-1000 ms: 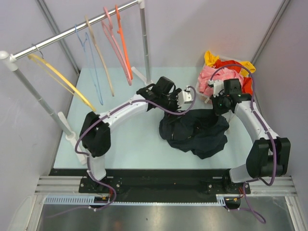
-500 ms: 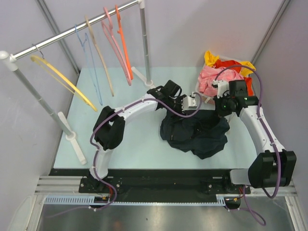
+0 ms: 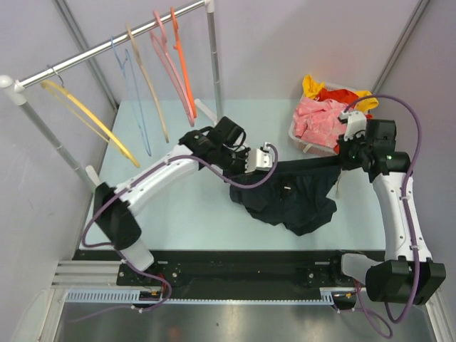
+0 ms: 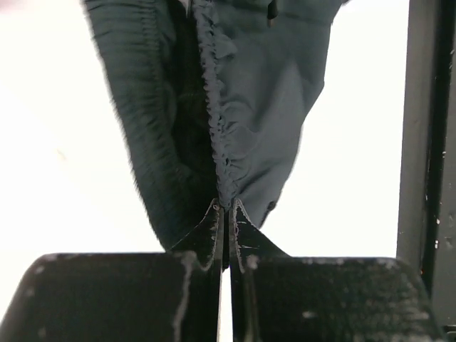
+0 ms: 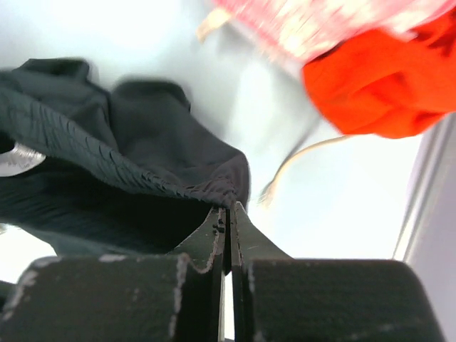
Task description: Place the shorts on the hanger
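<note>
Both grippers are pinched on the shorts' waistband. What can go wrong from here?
Left gripper and right gripper hold the shorts only at the fingertips; the taut waistband may slip out. The drawstring trails near the pink garment and might snag. The pink hanger hangs close to the orange hanger, so threading looks tight.

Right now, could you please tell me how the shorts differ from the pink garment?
The shorts are dark; the pink garment is patterned pink. The shorts are stretched by the waistband between the left gripper and right gripper; the pink garment lies crumpled and untouched beside red-orange clothing. Both are soft fabric.
</note>
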You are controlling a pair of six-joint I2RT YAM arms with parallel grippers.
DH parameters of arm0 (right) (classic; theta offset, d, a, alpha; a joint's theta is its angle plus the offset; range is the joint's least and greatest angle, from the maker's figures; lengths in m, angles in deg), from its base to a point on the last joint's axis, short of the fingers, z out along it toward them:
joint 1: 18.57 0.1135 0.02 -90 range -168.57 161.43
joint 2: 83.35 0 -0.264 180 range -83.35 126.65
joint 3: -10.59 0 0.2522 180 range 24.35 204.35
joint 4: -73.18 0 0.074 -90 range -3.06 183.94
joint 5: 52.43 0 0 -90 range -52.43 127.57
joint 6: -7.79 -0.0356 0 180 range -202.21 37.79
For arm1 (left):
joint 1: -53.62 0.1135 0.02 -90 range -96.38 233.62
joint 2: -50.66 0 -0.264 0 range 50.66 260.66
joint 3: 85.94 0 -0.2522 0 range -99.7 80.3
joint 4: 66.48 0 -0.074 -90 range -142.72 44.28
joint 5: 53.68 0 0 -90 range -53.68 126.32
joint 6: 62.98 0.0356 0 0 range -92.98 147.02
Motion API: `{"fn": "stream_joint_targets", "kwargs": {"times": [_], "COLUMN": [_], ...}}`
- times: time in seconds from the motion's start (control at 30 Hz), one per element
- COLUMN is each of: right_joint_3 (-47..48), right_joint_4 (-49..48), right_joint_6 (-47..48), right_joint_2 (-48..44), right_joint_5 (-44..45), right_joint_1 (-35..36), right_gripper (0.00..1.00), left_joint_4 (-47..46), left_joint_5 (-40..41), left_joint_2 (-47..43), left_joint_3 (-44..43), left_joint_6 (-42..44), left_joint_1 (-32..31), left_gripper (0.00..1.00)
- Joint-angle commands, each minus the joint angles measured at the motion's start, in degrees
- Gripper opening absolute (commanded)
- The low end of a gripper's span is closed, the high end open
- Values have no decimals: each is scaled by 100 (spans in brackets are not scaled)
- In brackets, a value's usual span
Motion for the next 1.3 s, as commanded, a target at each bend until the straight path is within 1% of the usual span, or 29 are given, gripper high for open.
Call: {"fn": "stream_joint_targets", "kwargs": {"times": [0.0,0.1,0.13,0.17,0.2,0.23,0.27,0.3,0.33,0.37,0.4,0.5,0.6,0.63,0.7,0.77,0.8,0.83,0.87,0.9,0.97,1.0,1.03,1.07,1.1,1.13,1.2,1.23,1.27], "right_joint_3": [770,1411,1604,1867,2392,2745,3045,3674,3950,4188,4660,5147,5158,5044,4561,4036,3876,3717,3289,3094,2593,2138,1934,1784,1573,1510,1291,1186,1080], "right_joint_4": [-261,-436,-490,-534,-578,-587,-587,-570,-561,-543,-508,-307,-122,-112,-95,-86,18,80,133,160,56,-15,-85,-164,-191,-226,-305,-341,-393], "right_joint_6": [38,-102,-164,-225,-287,-453,-524,-577,-673,-709,-753,-893,-999,-1008,-938,-929,-903,-885,-868,-763,-675,-631,-534,-507,-481,-489,-498,-455,-420], "right_joint_2": [-332,-342,-342,-290,-246,-97,-26,53,176,229,273,344,177,90,-164,-297,-402,-429,-473,-508,-509,-500,-422,-334,-89,35,290,482,563], "right_joint_5": [1,-60,-87,-113,-157,-209,-227,-297,-341,-403,-490,-701,-982,-1114,-1194,-1282,-1456,-1545,-1589,-1607,-1389,-1118,-976,-861,-678,-623,-588,-570,-562], "right_joint_1": [-187,-205,-214,-214,-223,-223,-232,-232,-232,-232,-232,-232,-223,-223,-223,-223,-214,-205,-171,-31,215,382,645,778,1005,1068,1165,1235,1280], "right_gripper": [0,0,0,0,0,0,0,0,0,0,0,0,0,0,0,0,0,0,0,0,0,0,0,0,0,0,0,0,0], "left_joint_4": [237,307,334,465,527,588,685,738,773,747,677,378,404,413,509,588,615,598,511,431,28,-122,-341,-456,-553,-823,-1080,-1177,-1204], "left_joint_5": [433,688,723,776,846,907,960,1013,1048,1110,1232,1269,1268,1268,1251,1216,1207,1216,1320,1391,1662,1707,1769,1796,1796,1805,1752,1708,1638], "left_joint_2": [-942,-1207,-1295,-1313,-1322,-1331,-1323,-1331,-1366,-1419,-1480,-1875,-2288,-2376,-2639,-2763,-2851,-2887,-2904,-2957,-3001,-3001,-2949,-2914,-2887,-2869,-2896,-2939,-3070], "left_joint_3": [-182,-858,-1330,-1596,-1868,-2419,-2703,-2967,-3431,-3601,-3707,-3752,-3445,-3166,-2866,-2365,-2198,-1865,-1671,-1277,-845,-634,-284,-123,200,386,799,1297,1598], "left_joint_6": [-97,-335,-379,-406,-415,-441,-494,-494,-485,-468,-468,-477,-292,-275,-248,-283,-318,-371,-467,-503,-669,-687,-705,-696,-670,-618,-469,-146,66], "left_joint_1": [-5,-5,-5,-5,-13,-22,-22,-31,-48,-66,-92,-172,-435,-583,-742,-901,-927,-928,-928,-928,-893,-866,-779,-717,-577,-506,-392,-357,-365], "left_gripper": [0,0,0,0,0,0,0,0,0,0,0,0,0,0,0,0,0,0,0,0,0,0,0,0,0,0,0,0,0]}}
